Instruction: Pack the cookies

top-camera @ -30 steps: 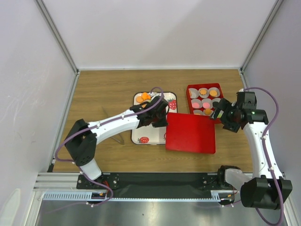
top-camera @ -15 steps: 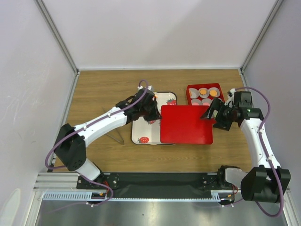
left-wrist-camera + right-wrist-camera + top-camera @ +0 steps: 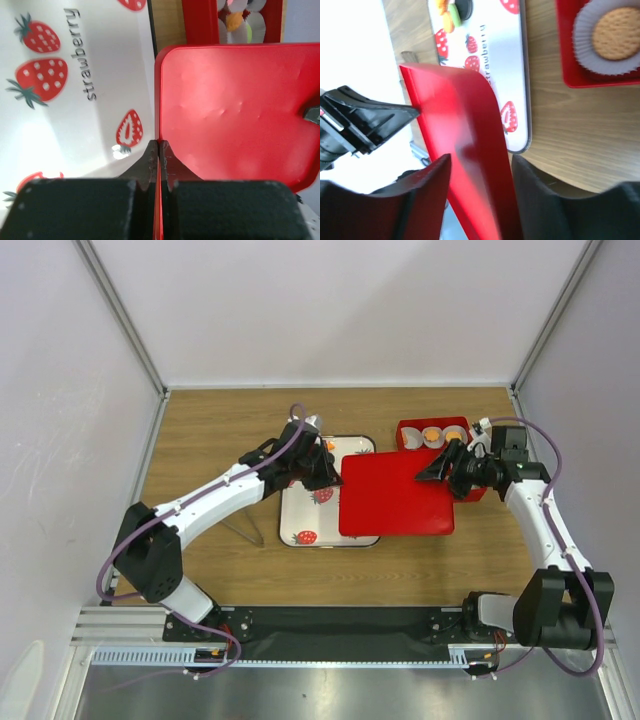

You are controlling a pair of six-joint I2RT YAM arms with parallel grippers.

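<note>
A flat red lid (image 3: 392,495) hangs level between both arms, over the right part of the strawberry tray (image 3: 305,515) and the near half of the red box (image 3: 410,430). My left gripper (image 3: 158,145) is shut on the lid's (image 3: 235,115) left edge. My right gripper (image 3: 481,162) straddles the lid's (image 3: 465,115) right edge, with its fingers still closing. Orange cookies (image 3: 432,436) in white paper cups show in the box's uncovered far row. One tan cookie (image 3: 615,32) sits in a cup. A few cookies (image 3: 451,11), orange, green and black, lie at the tray's far end.
A thin metal tool (image 3: 245,530) lies on the wooden table left of the tray. White walls enclose the table on three sides. The tray (image 3: 75,125) reads "strawberry" with red berry prints.
The lid has been carried from the table's near side up and back over the box. My left gripper stayed clamped on it. My right gripper's jaws narrowed around its right edge.
</note>
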